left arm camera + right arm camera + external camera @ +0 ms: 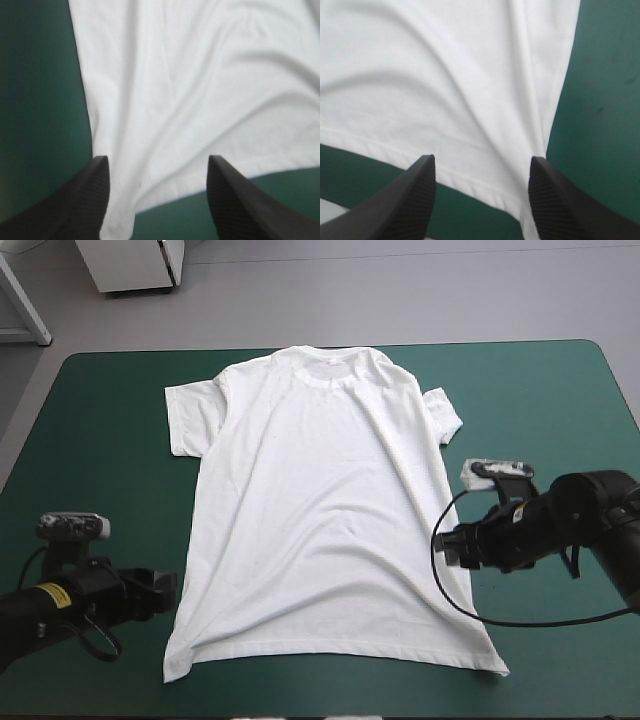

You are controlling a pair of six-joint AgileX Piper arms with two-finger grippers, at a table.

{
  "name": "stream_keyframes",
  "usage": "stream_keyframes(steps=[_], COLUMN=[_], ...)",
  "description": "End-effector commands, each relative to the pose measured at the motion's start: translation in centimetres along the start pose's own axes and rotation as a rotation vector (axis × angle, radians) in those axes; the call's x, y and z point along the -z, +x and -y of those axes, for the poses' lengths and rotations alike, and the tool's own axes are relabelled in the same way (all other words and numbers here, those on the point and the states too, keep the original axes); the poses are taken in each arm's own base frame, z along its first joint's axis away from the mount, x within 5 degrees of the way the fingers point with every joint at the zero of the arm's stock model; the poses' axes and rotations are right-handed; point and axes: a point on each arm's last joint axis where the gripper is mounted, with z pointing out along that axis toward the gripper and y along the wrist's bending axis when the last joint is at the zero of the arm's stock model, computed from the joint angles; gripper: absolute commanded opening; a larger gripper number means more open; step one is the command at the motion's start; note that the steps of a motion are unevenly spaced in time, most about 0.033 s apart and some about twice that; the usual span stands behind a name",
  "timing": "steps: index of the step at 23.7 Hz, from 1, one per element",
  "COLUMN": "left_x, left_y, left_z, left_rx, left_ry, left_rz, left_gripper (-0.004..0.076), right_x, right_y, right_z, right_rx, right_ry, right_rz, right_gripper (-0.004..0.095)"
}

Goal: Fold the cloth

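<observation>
The white T-shirt (pixel 320 510) lies spread flat on the teal-green cover, collar toward the far edge, hem toward the near edge, with soft wrinkles running down its right side. My left gripper (pixel 165 592) sits open just left of the hem's left corner; in the left wrist view that corner of the T-shirt (pixel 200 100) lies ahead of and between the fingers of the left gripper (pixel 157 172). My right gripper (pixel 447 543) is open at the shirt's right side seam; in its wrist view the T-shirt (pixel 450 85) hem lies ahead of the right gripper (pixel 482 172).
Bare teal-green cover (pixel 100 440) stretches left and right of the shirt. The table's near edge runs close below the hem. A white cabinet (pixel 130 265) stands beyond the far edge.
</observation>
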Motion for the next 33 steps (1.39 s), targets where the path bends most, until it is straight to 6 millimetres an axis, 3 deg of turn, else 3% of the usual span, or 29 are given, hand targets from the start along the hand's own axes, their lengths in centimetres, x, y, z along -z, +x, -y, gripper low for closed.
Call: stream_keyframes(steps=[1,6,10,14,17,21,24,30,33], left_x=[3.1,4.9,3.6,-0.5,-5.6,-12.7,-16.5,-21.9,-23.2], left_y=[-4.0,-8.9,-12.0,-13.9,-15.8,-16.7,-17.8,-20.2,-20.3], left_z=[1.0,1.6,0.8,-0.2,-1.2,-2.8,-3.6,-4.6,-5.4], left_rx=[-0.044,-0.183,-0.198,-0.186,-0.17,-0.15,-0.134,-0.127,-0.116], left_ry=[-0.003,-0.066,-0.18,-0.218,-0.233,-0.241,-0.244,-0.253,-0.297], left_rz=[0.191,0.263,0.203,0.059,-0.014,-0.176,-0.206,-0.278,-0.31], left_gripper=[0.0426,0.0419,0.0419,0.0419,0.0419,0.0419,0.0419,0.0419,0.0419], right_x=[5.2,11.0,13.8,14.2,13.9,13.8,13.6,13.1,13.1], right_y=[-1.8,-3.2,-3.4,-3.5,-3.6,-3.7,-3.8,-4.3,-4.3], right_z=[-1.5,-2.8,-3.0,-2.9,-2.8,-2.7,-2.7,-2.7,-2.7], right_rx=[0.069,0.152,0.177,0.179,0.178,0.179,0.178,0.175,0.175], right_ry=[-0.019,-0.001,0.039,0.06,0.061,0.077,0.078,0.081,0.081], right_rz=[0.206,0.418,0.522,0.537,0.527,0.527,0.521,0.503,0.503], right_gripper=[0.0491,0.0425,0.0362,0.0358,0.0358,0.0358,0.0349,0.0349,0.0349])
